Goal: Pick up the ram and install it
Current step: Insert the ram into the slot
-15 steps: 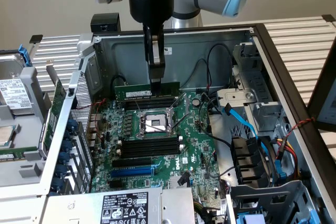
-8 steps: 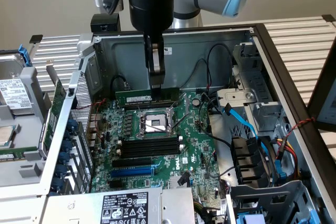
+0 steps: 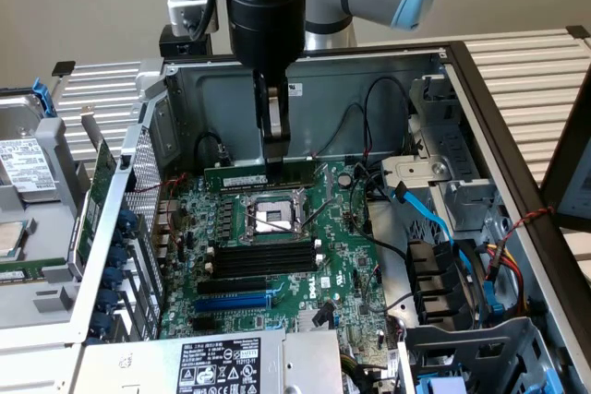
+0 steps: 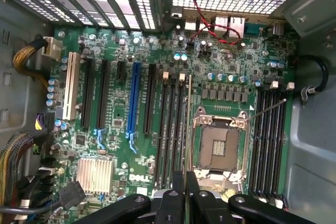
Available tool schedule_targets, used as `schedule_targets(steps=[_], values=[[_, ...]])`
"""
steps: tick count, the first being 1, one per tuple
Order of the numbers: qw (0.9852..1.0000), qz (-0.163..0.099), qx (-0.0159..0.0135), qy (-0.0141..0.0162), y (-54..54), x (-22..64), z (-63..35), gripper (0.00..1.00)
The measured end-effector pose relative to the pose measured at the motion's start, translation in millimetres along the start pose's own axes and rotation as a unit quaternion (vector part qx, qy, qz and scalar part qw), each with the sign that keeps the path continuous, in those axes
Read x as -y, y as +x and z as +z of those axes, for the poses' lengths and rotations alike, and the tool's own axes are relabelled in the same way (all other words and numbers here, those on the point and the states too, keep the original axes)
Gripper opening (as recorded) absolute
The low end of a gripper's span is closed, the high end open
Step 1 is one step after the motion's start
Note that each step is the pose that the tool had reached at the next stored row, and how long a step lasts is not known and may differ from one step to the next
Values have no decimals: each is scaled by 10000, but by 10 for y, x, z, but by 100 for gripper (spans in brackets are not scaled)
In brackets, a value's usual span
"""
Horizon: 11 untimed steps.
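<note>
The ram (image 3: 242,177) is a long green stick with a white label. It hangs level over the far part of the motherboard (image 3: 342,256). My gripper (image 3: 274,165) comes straight down from above and is shut on the ram near its middle. In the wrist view the black fingers (image 4: 177,195) of the gripper (image 4: 185,190) stand close together. A thin edge (image 4: 187,129) that looks like the ram seen edge-on runs out from between them. It lies along the black memory slots (image 4: 173,129) beside the CPU socket (image 4: 220,142).
An open CPU socket (image 3: 274,217) sits mid-board, with black memory slots (image 3: 263,260) and a blue expansion slot (image 3: 235,304) nearer the front. Cables and blue SATA leads (image 3: 434,219) crowd the exterior view's right. Case walls (image 3: 305,99) ring the board, and a labelled power supply (image 3: 217,364) lies in front.
</note>
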<state>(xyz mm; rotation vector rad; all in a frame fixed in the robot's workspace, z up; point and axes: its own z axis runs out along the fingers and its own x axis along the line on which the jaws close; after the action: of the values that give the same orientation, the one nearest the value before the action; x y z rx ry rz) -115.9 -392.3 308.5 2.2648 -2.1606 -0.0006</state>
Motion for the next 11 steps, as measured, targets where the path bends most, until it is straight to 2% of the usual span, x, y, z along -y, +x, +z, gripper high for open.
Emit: schedule_targets(steps=[11], values=[[10000,-1,1,0,23,-1,34,13]])
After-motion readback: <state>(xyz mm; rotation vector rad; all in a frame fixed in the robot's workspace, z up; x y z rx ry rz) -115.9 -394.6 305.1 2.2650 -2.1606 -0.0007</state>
